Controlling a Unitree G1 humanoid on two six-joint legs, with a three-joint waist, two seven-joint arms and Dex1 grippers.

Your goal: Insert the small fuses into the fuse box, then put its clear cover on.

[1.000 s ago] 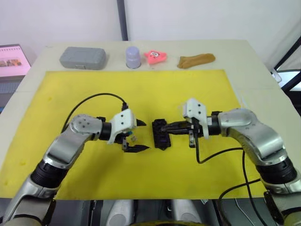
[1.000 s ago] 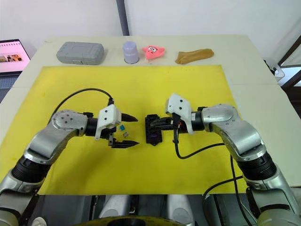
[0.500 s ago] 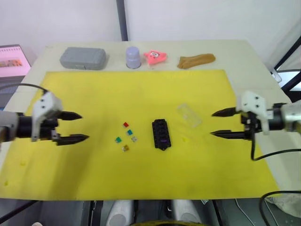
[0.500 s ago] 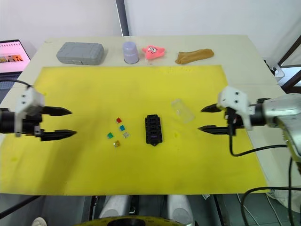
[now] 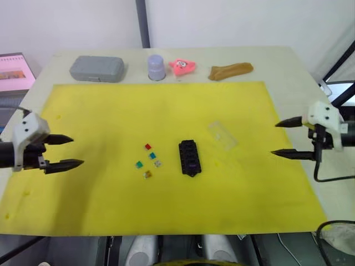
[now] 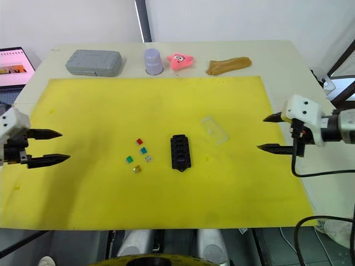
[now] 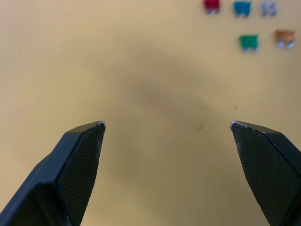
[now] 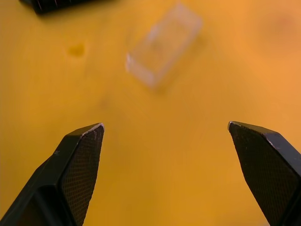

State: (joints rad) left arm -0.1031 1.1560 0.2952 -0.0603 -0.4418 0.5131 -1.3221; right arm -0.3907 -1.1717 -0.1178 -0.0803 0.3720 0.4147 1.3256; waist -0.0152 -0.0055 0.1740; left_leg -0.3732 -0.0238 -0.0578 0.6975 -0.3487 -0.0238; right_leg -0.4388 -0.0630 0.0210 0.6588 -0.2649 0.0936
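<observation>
Left eye view: fuse box (image 5: 189, 157) lies flat near the middle of the yellow mat (image 5: 111, 205), long axis running near to far, one purple fuse seated in it. Five small fuses (image 5: 148, 161) lie loose just left of the box — amber nearest, then green, grey, teal, red farthest. Left gripper (image 5: 62, 151) hovers well left of the box at the mat's edge, fingers spread wide, holding nothing. Right gripper (image 5: 285, 138) hangs well right of the box, equally wide open and empty. Clear cover (image 5: 222, 134) rests on the mat beyond and right of the box — apart from it. Far past the box, off the mat: grey case (image 5: 97, 68), lavender cup (image 5: 156, 67), pink toy (image 5: 183, 66), brown piece (image 5: 231, 71).
</observation>
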